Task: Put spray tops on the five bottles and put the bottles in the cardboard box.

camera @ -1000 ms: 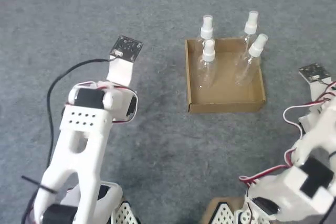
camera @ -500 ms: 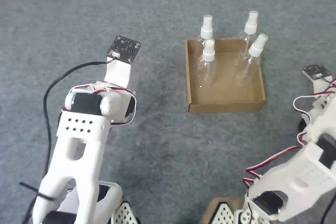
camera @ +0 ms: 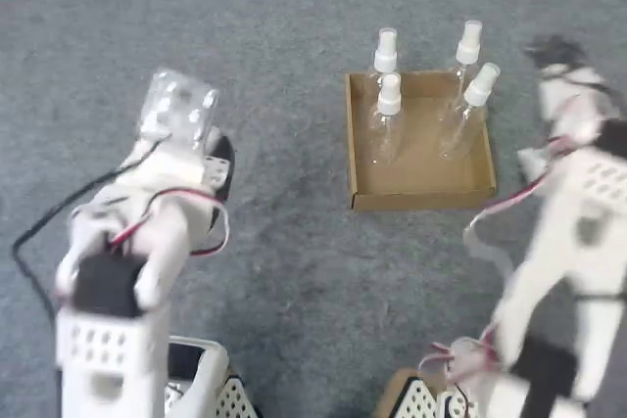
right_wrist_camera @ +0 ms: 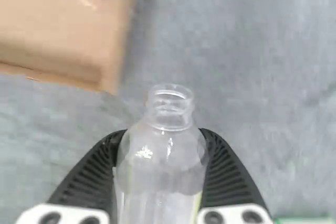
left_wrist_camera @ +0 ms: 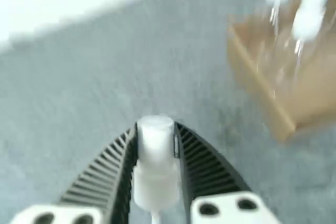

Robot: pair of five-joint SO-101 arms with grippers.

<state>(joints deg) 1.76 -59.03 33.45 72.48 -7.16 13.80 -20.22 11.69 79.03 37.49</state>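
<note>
The left gripper (left_wrist_camera: 156, 132) has its jaws closed narrowly on a white spray top (left_wrist_camera: 155, 174), low in the centre of its wrist view. The right gripper (right_wrist_camera: 161, 139) has its jaws clamped around a clear bottle (right_wrist_camera: 167, 150) with a bare, open neck, low in the centre there. In the high view the cardboard box (camera: 421, 200) sits right of centre on the grey carpet (camera: 294, 242) with four capped bottles (camera: 389, 122) (the rear pair may stand behind it).
</note>
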